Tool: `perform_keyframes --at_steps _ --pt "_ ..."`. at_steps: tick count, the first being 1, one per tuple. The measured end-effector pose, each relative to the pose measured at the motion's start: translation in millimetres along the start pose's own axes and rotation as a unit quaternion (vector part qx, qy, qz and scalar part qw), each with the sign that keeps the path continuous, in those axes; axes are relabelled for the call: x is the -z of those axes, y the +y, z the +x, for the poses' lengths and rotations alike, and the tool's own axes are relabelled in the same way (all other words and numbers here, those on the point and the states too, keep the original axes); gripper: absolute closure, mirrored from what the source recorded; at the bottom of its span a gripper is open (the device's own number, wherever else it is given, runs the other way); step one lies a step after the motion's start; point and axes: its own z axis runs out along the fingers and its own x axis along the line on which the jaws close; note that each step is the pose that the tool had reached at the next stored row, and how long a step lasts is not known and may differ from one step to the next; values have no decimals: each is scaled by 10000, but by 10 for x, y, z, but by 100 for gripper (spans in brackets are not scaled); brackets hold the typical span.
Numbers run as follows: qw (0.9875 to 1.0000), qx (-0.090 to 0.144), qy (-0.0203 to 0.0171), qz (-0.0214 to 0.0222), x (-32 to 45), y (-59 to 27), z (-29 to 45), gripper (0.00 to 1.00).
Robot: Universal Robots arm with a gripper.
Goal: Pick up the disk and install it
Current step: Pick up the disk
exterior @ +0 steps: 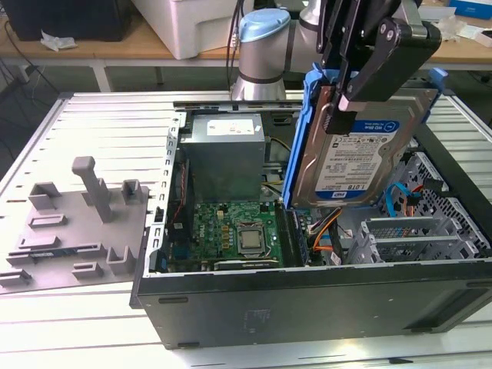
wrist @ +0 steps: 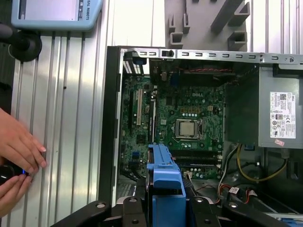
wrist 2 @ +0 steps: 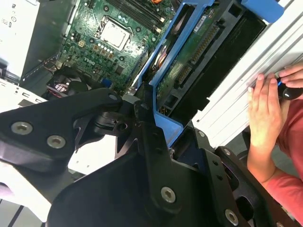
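Black tower case (exterior: 307, 300) lies open on its side on the ribbed metal table (exterior: 100, 115), motherboard (exterior: 231, 231) exposed. I see the disk (exterior: 357, 161) raised on edge over the open case, with the gripper (exterior: 347, 104) jaws clamped across it. A person's hand (wrist 2: 265, 111) rests on the table nearby.

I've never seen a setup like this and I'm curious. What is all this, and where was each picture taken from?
One robot arm works over an opened computer case lying on a slatted metal table. The exterior view comes from a camera off the arm; both wrist views come from cameras riding on it. The gripper is clamped on the disk, a silver hard drive in a blue frame, held tilted above the case. Inside are a green motherboard and a grey power supply. A grey moulded fixture lies beside the case. A person's hand rests on the table.
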Motion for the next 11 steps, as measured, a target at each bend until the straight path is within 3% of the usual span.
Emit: perform_keyframes --at_steps 5,11 --pt "10000 18 2 16 3 -52 26 63" --pt "10000 23 5 73 10 -169 113 63"
